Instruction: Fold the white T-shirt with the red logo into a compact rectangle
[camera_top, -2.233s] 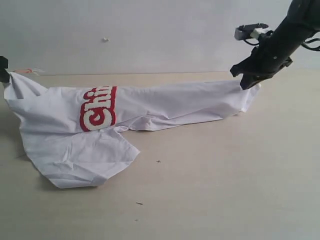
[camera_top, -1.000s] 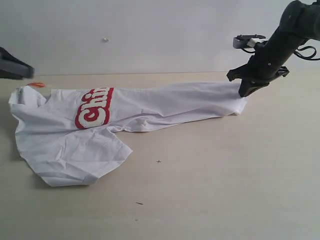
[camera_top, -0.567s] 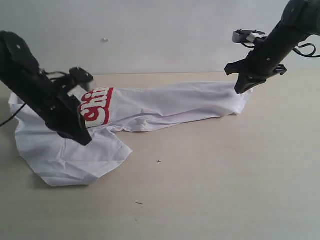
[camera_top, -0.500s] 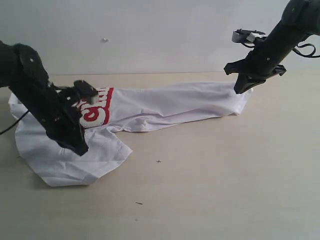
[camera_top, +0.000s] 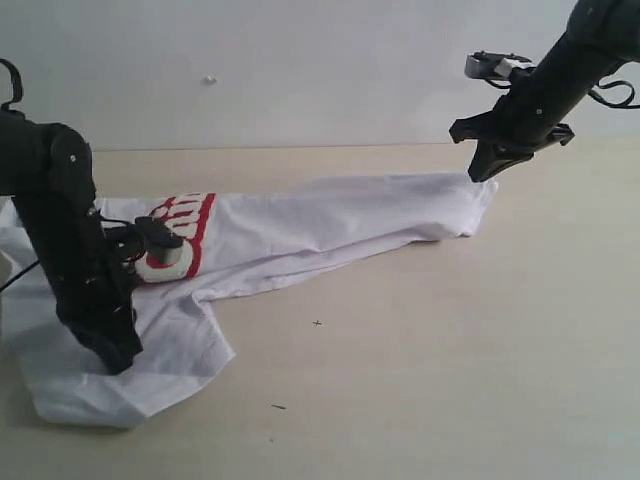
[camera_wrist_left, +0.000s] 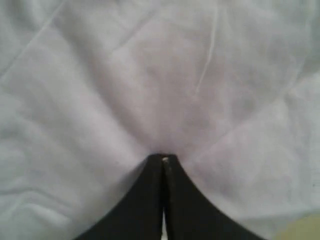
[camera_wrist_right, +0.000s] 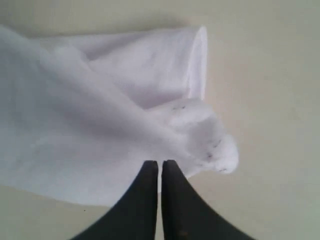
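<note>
The left gripper (camera_top: 118, 358) is clamped shut on a pinch of the white T-shirt (camera_top: 330, 215) toward the tabletop's (camera_top: 450, 350) front left. The right gripper (camera_top: 482, 172) is closed but empty above the shirt's opposite end near the back edge. The shirt's long axis runs between the 2, and the red logo (camera_top: 190, 232), bunched and partly hidden, is unreadable.

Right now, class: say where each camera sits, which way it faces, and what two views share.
Exterior: a separate camera, faces across the table to the wall; left gripper and right gripper show.
Left wrist: behind the left gripper, facing the white T-shirt.
Right wrist: behind the right gripper, facing shirt edge.
All share the shirt.
</note>
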